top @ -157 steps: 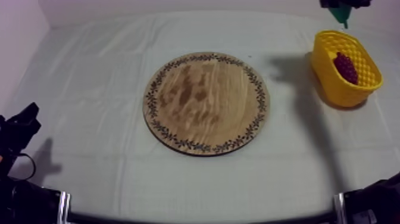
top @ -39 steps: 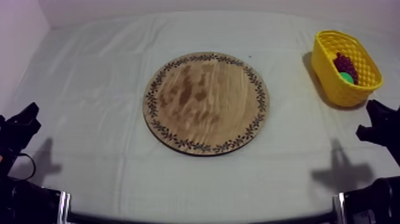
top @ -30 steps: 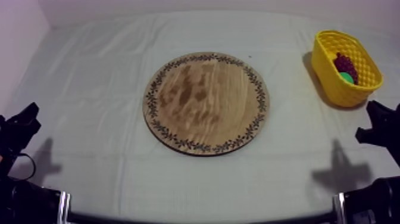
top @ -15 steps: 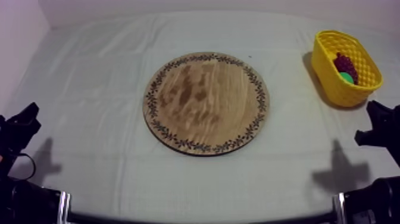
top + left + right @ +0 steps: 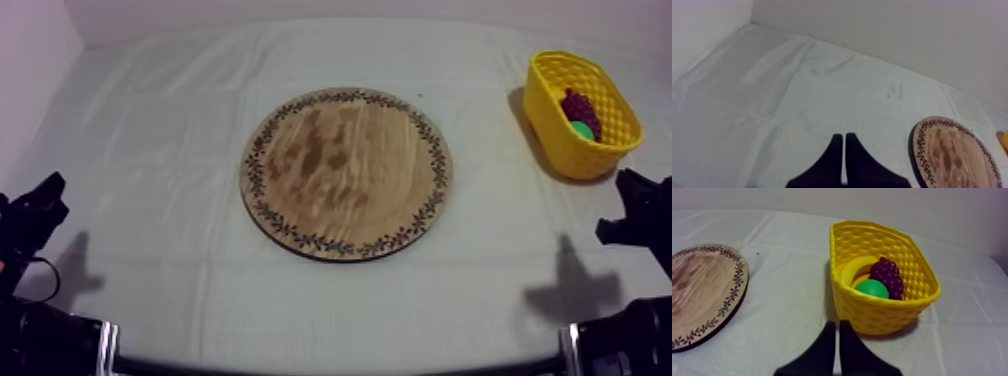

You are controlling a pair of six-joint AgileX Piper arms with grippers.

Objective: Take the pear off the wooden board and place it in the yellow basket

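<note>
Work is looking finished, as the pear [image 5: 872,288] is lying in the yellow basket [image 5: 872,316] beside the bunch of grapes [image 5: 888,276], the wooden board [image 5: 346,172] is sitting bare on the tabletop [image 5: 150,150], and the left pincer [image 5: 844,137] and right pincer [image 5: 837,324] are resting pressed together on nothing.

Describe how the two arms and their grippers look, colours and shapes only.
Both arms are black and blocky with angular outlines: left arm, right arm. The left gripper and right gripper match: two matte black fingers each, broad at the base and tapering to slim tips. No markings or labels show on them.
</note>
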